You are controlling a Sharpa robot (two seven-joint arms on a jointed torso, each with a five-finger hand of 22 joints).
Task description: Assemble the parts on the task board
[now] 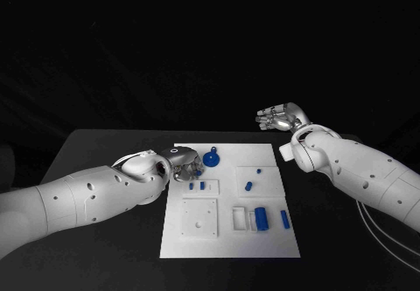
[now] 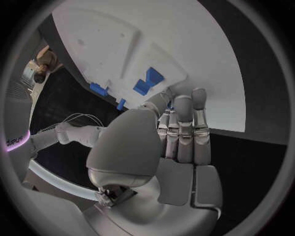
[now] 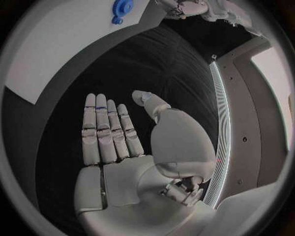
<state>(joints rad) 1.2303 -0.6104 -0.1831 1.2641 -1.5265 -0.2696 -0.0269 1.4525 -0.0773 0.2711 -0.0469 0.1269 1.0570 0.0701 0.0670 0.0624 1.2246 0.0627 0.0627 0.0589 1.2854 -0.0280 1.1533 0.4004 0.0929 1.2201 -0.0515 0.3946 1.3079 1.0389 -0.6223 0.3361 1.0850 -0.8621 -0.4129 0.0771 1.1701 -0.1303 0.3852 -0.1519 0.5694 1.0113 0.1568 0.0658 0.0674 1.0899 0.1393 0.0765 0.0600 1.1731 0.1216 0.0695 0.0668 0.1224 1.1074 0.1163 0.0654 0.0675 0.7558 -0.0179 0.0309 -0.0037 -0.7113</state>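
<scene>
The white task board (image 1: 229,242) lies in the middle of the black table. On it are a round blue gear-like part (image 1: 211,159), two short blue pieces (image 1: 201,185) in a raised block, two small blue pieces (image 1: 249,185) on the right, and two blue bars (image 1: 260,217) near the front. My left hand (image 1: 179,163) hovers at the board's far left edge, beside the gear. Its fingers (image 2: 183,132) are bent and hold nothing, reaching toward blue pieces (image 2: 147,81). My right hand (image 1: 280,118) is raised beyond the board's far right corner, flat and empty (image 3: 110,137).
A raised white plate (image 1: 199,217) with holes sits at the board's front left, and a white slotted holder (image 1: 239,218) stands beside the blue bars. Black table surface (image 1: 96,145) surrounds the board on all sides. The gear (image 3: 120,9) and board (image 3: 61,44) appear in the right wrist view.
</scene>
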